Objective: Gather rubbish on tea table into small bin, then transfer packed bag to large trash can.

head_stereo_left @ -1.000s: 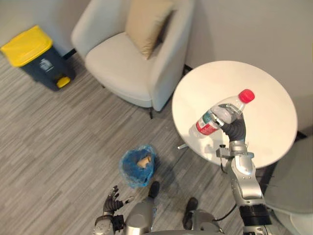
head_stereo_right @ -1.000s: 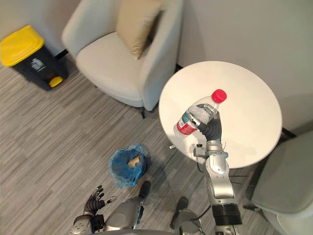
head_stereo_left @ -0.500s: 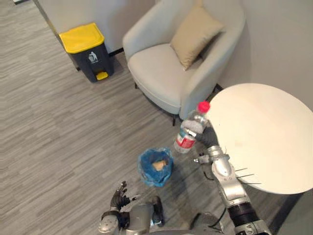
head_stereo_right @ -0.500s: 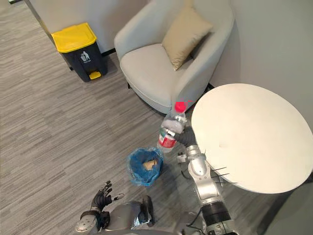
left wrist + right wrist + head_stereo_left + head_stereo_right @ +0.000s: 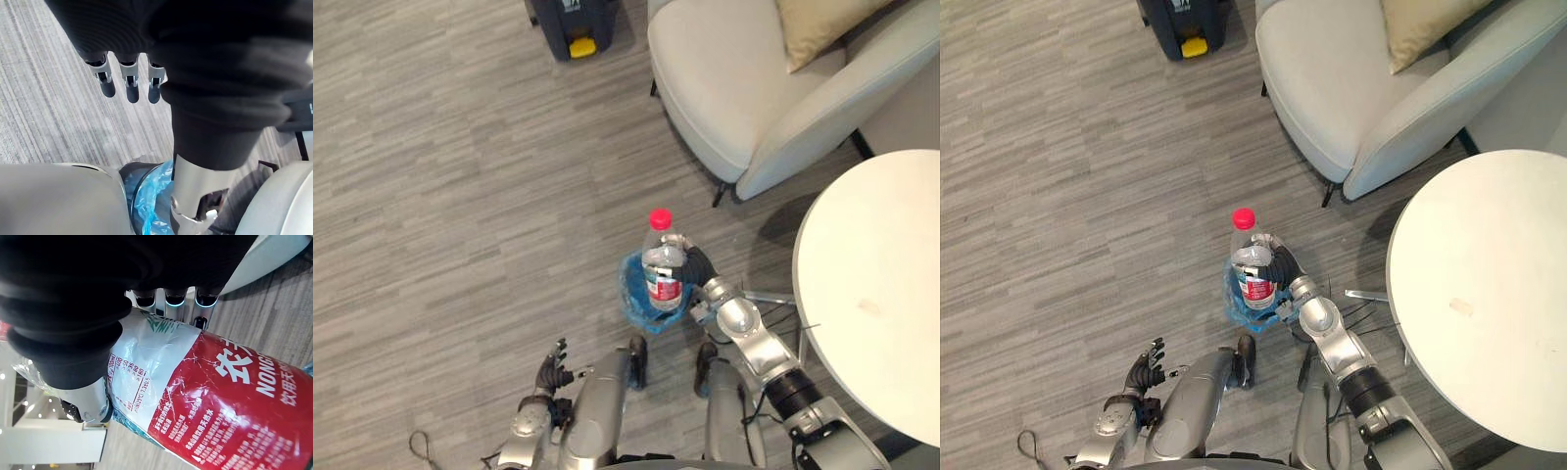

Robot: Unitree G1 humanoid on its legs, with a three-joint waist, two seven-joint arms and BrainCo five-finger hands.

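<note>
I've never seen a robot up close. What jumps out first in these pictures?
A clear plastic bottle with a red cap and red label, gripped upright in the right robot hand, sits just above a small bin lined in blue plastic on the grey floor. Next come the round white table at the right and the pale armchair with a tan cushion farther off.

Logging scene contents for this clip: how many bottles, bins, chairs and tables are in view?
bottle: 1
bins: 2, the small bin and the large trash can
armchair: 1
table: 1
Total: 5
</note>
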